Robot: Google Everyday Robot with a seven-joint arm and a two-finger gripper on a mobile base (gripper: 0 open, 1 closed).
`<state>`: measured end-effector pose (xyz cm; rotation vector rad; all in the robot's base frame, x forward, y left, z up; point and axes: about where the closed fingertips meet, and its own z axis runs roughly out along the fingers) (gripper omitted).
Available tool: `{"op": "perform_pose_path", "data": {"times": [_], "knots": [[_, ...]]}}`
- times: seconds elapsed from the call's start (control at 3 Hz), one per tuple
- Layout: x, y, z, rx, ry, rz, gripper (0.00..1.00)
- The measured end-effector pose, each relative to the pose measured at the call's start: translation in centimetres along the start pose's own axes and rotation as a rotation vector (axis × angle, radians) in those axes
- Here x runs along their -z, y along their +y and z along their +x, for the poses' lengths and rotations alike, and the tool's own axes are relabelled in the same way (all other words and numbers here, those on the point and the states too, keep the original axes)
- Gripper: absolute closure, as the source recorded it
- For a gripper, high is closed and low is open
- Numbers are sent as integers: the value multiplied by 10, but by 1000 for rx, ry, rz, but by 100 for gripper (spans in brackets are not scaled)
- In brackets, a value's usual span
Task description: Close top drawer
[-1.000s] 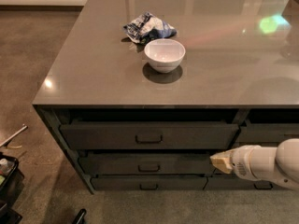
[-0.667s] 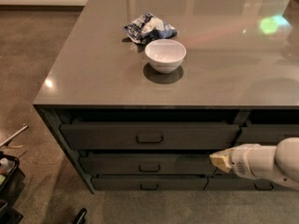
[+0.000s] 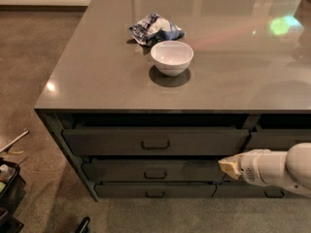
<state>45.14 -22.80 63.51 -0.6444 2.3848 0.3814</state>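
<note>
The top drawer (image 3: 97, 141) is a wide dark grey drawer with a small loop handle (image 3: 155, 143) at its centre. It stands pulled out a little under the grey countertop (image 3: 97, 81), with a dark gap above its front. My gripper (image 3: 227, 166) is on a white arm coming in from the right edge. Its tan tip sits below and to the right of the top drawer's front, in front of the middle drawer (image 3: 121, 170).
A white bowl (image 3: 171, 57) and a crumpled blue-white bag (image 3: 154, 28) lie on the countertop. A lower drawer (image 3: 121, 191) sits under the middle one. Another drawer column (image 3: 279, 139) is at right. Dark items (image 3: 7, 178) lie on the floor at left.
</note>
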Motion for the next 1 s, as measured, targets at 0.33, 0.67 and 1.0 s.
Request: {"op": "perform_pose_path", "data": {"times": [0.33, 0.67, 1.0], "knots": [[0, 0, 0, 0, 0, 0, 12], [0, 0, 0, 0, 0, 0, 0], [0, 0, 0, 0, 0, 0, 0]]}}
